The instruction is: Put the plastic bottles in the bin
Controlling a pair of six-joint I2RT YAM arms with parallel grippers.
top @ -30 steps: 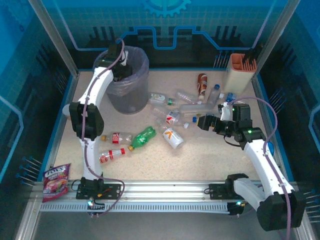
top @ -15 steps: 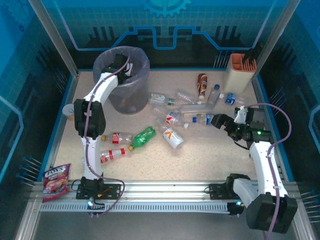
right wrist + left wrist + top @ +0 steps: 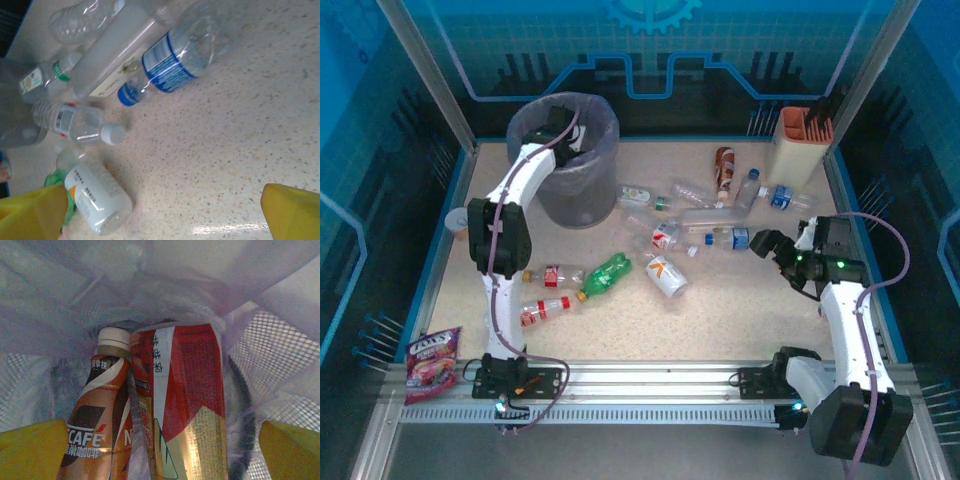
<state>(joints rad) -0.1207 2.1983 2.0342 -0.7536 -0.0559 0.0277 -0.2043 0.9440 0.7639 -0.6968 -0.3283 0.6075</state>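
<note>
The grey-lavender bin (image 3: pixel 582 192) with its bag liner (image 3: pixel 150 275) stands at the back left. My left gripper (image 3: pixel 560 130) is lowered inside it, open (image 3: pixel 160 437), fingers wide apart. A brown coffee bottle (image 3: pixel 100 410) and a red-and-gold labelled bottle (image 3: pixel 185 400) lie in the bin just beyond the fingers. On the table lie the green bottle (image 3: pixel 608 272), two red-labelled bottles (image 3: pixel 542 311), a white-and-orange one (image 3: pixel 667 276) and a clear cluster (image 3: pixel 665 200). My right gripper (image 3: pixel 758 243) hovers open (image 3: pixel 162 197) over bare table, short of a blue-labelled bottle (image 3: pixel 175 60) and a white-capped one (image 3: pixel 75 125).
The cream-and-orange holder (image 3: pixel 798 140) stands at the back right, with a brown bottle (image 3: pixel 723 165) and another blue-labelled bottle (image 3: pixel 780 196) near it. A paper cup (image 3: pixel 457 220) sits at the left edge. The red snack packet (image 3: pixel 432 358) lies at the front left.
My left gripper has dropped deeper into the bin. My right gripper has drawn back to the right, away from the bottle cluster, leaving a blue-labelled bottle lying just left of it.
</note>
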